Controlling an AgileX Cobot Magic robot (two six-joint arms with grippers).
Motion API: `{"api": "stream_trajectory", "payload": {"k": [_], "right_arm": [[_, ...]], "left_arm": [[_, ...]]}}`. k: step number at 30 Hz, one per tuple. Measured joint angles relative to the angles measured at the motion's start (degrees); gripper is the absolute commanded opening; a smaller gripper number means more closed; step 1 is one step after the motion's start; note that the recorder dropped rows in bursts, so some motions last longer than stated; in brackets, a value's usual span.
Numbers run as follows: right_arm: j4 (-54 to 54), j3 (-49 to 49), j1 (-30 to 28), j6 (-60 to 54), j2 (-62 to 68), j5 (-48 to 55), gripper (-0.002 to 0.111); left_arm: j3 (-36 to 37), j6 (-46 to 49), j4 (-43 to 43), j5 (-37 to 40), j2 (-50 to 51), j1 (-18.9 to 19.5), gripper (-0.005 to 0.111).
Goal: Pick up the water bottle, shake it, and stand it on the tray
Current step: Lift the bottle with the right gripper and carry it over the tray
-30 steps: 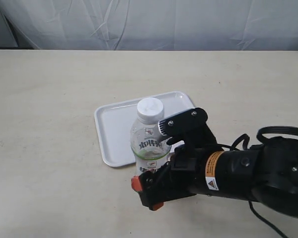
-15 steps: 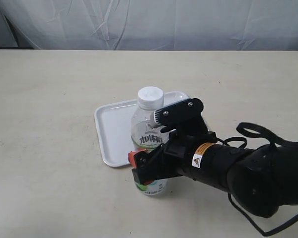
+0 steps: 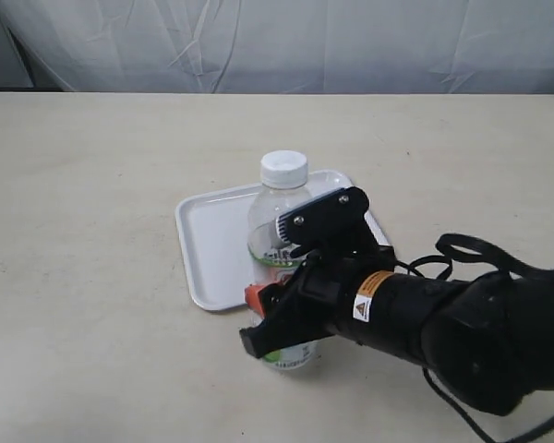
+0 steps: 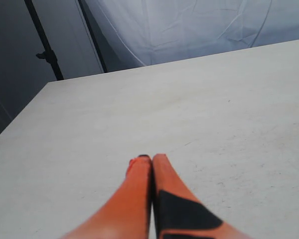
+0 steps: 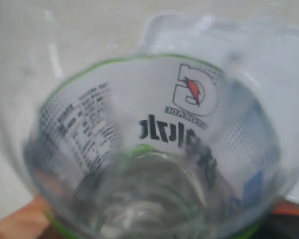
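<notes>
A small clear plastic water bottle [image 3: 277, 217], white-capped, is gripped upright by the black right tool [image 3: 282, 277] at the near edge of a flat white tray [image 3: 208, 249] on a beige table [image 3: 92, 185]. Dark characters and a green border are seen on its white label [image 5: 139, 104]; the fine print is unreadable. The orange left tool [image 4: 146, 159] is pressed together.

Exterior high over table [image 3: 83, 305] — right wrist tight on shared water bottle [image 5: 139, 129]; left skims table.
</notes>
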Motion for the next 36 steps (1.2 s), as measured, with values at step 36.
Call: {"api": "stream_trajectory", "payload": {"k": [36], "right_arm": [[40.8,-3.5,1.2,-42.0,-27.5,18.4,-0.001]], "left_arm": [[0.0,0.0,0.0,0.0,0.0,0.0,0.000]]}}
